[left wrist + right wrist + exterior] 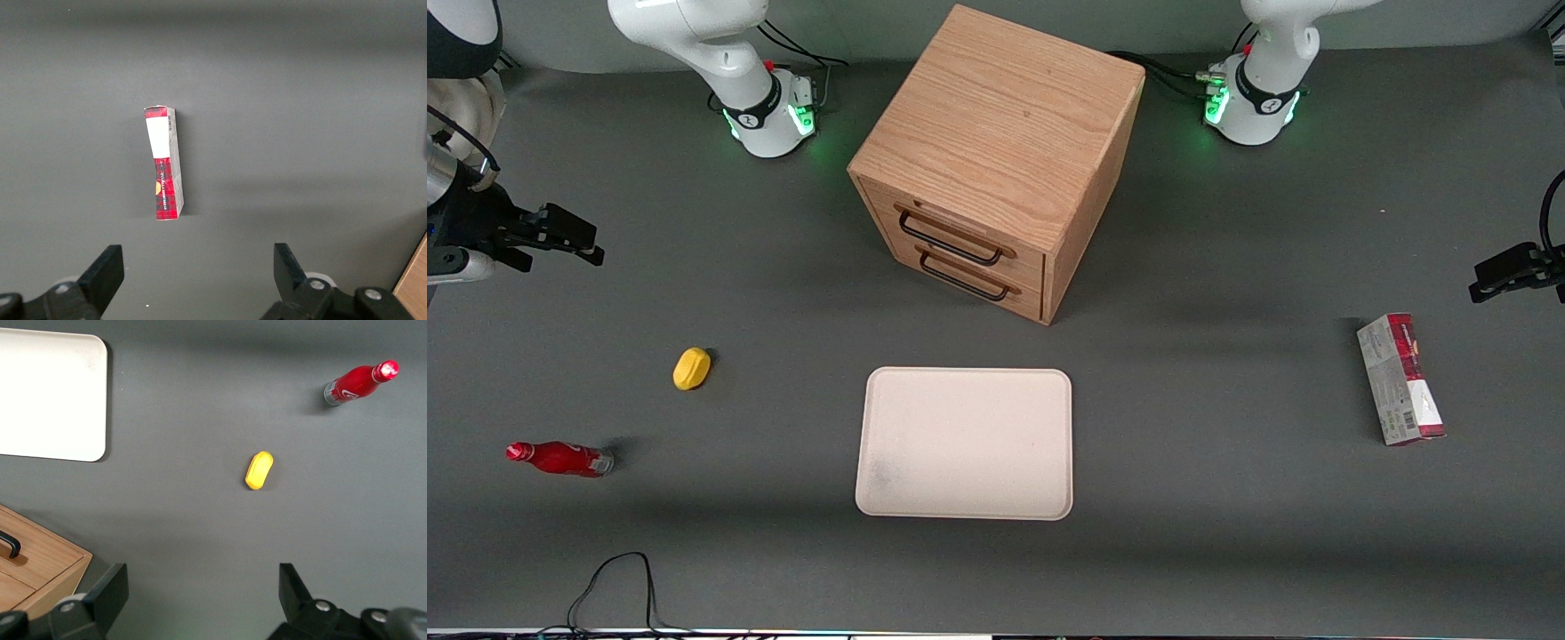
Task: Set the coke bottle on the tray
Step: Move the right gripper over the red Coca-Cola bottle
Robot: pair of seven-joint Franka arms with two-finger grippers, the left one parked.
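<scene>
The coke bottle (pixel 560 458) is a small red bottle with a red cap and silvery base. It stands on the grey table toward the working arm's end, near the front camera; it also shows in the right wrist view (pixel 359 383). The cream tray (pixel 965 443) lies flat and bare in front of the wooden drawer cabinet; one corner of it shows in the right wrist view (pixel 50 397). My right gripper (pixel 574 238) hangs high above the table, open and empty, farther from the front camera than the bottle. In the wrist view the gripper (pixel 203 590) has wide-apart fingers.
A yellow lemon-shaped object (pixel 692 368) lies between my gripper and the bottle; it shows in the right wrist view too (pixel 259 470). The wooden drawer cabinet (pixel 996 151) stands mid-table. A red-and-grey carton (pixel 1400 378) lies toward the parked arm's end. A black cable (pixel 618 582) lies at the front edge.
</scene>
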